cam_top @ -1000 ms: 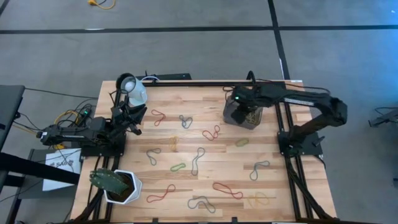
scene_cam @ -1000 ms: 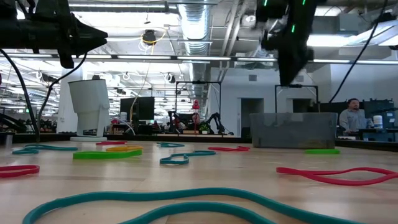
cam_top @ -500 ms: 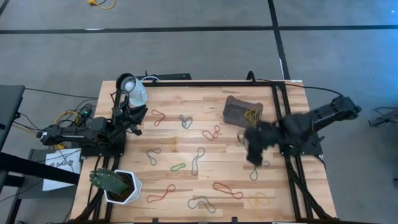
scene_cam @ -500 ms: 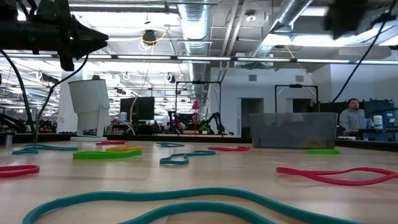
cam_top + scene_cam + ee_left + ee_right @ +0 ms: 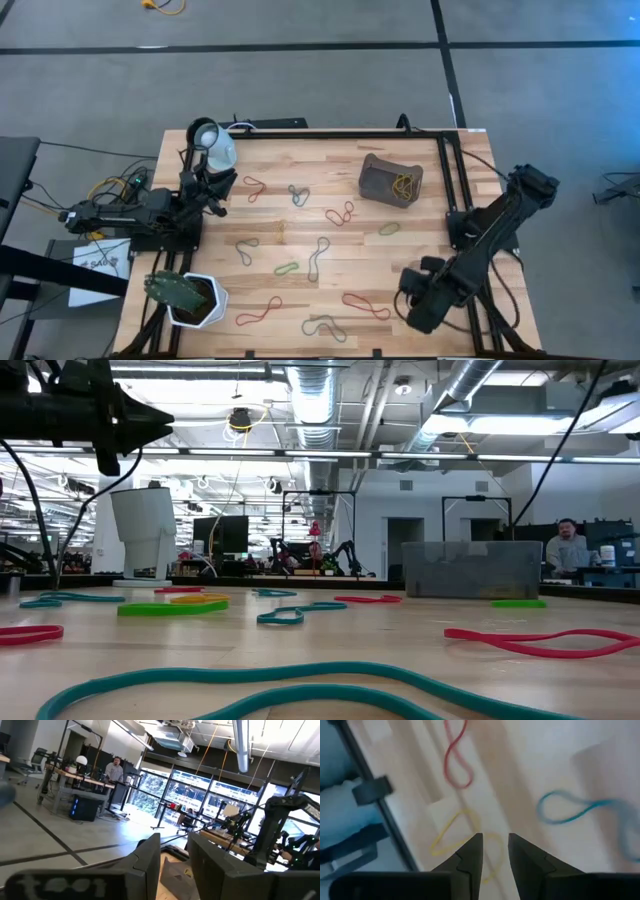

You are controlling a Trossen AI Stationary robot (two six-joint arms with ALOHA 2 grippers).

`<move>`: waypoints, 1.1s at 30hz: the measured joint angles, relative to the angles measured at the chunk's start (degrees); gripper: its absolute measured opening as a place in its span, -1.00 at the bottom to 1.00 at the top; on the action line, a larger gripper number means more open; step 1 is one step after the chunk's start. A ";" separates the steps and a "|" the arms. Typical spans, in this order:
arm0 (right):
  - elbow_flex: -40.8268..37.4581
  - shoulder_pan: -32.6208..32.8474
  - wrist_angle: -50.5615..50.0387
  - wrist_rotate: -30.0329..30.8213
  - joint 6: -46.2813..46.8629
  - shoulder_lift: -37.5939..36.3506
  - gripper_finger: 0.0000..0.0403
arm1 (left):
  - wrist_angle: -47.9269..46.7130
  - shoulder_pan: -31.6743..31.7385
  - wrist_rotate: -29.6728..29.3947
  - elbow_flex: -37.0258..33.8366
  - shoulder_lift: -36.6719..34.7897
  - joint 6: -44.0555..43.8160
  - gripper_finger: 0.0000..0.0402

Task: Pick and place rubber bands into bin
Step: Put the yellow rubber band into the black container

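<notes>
R arm (image 5: 425, 300) left bin (image 5: 391, 180) w/ yellow bands (image 5: 404, 184).

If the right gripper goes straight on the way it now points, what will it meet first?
Most likely the yellow rubber band on the table, which lies just ahead of the open right gripper in its wrist view. Depth is unclear there.

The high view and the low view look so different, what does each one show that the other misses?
Only the high view shows the right claw over the table's near right corner, the yellow band inside the bin, and the potted plant. Only the low view shows the room behind, with a person. Both show rubber bands scattered on the table.
</notes>
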 joint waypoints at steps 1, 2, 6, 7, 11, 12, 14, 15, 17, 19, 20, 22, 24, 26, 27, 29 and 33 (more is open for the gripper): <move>0.00 0.24 1.05 -1.00 0.18 0.92 -0.57 | 0.00 -0.02 0.00 0.00 0.00 -0.27 -0.56; 0.00 0.34 2.43 -1.48 0.22 1.71 -0.57 | 0.00 -0.02 0.00 0.00 0.00 -0.57 -0.56; 0.04 0.10 6.58 -3.57 2.51 3.61 -0.57 | 0.35 0.00 -0.02 0.00 0.00 -1.48 -0.56; 0.04 -0.15 6.82 -4.72 3.89 3.88 -0.57 | 0.29 0.00 -0.02 0.00 0.00 -1.56 -0.56; 0.08 -1.16 5.79 -9.16 8.41 4.82 -0.57 | -3.27 0.00 0.25 0.00 -0.01 -1.58 -0.56; 0.02 -1.29 4.76 -10.19 9.63 4.85 -0.57 | -4.49 -0.02 0.26 0.00 0.00 -1.58 -0.56; 0.08 -1.32 4.20 -10.95 11.92 5.07 -0.57 | -6.68 -0.02 0.26 0.00 0.00 -1.61 -0.56; 0.11 -1.34 4.26 -11.06 12.47 5.52 -0.57 | -7.61 -0.02 0.26 0.00 0.00 -1.63 -0.56; -0.04 -1.23 4.20 -11.26 13.38 5.86 -0.57 | -8.53 -0.02 0.26 0.00 0.00 -2.30 -0.56; 0.14 -1.00 5.73 -11.49 16.42 6.18 -0.57 | -8.67 -0.02 0.08 0.00 0.00 -2.70 -0.56; 0.15 -1.01 6.71 -11.65 18.72 6.53 -0.57 | -8.56 -0.02 -0.07 0.00 0.00 -2.74 -0.56; -0.02 -1.04 7.33 -11.98 23.64 6.69 -0.57 | -7.90 -0.02 -0.05 0.00 0.00 -2.76 -0.56; 0.15 -0.95 10.43 -12.32 29.29 7.09 -0.57 | -7.71 -0.02 -0.04 0.00 -0.01 -2.81 -0.56; 0.05 -0.93 11.70 -12.67 33.85 7.64 -0.57 | -7.80 -0.02 -0.04 0.00 0.00 -3.10 -0.56; -0.02 -0.68 11.82 -12.90 35.61 7.72 -0.57 | -8.06 -0.02 -0.03 0.00 -0.01 -3.40 -0.56; 0.26 -0.47 13.73 -13.99 38.22 9.12 -0.57 | -9.79 -0.02 0.40 0.00 -0.02 -4.97 -0.56; 0.09 0.41 13.91 -18.07 40.98 12.54 -0.57 | -15.84 -0.02 2.90 0.00 0.00 -10.11 -0.56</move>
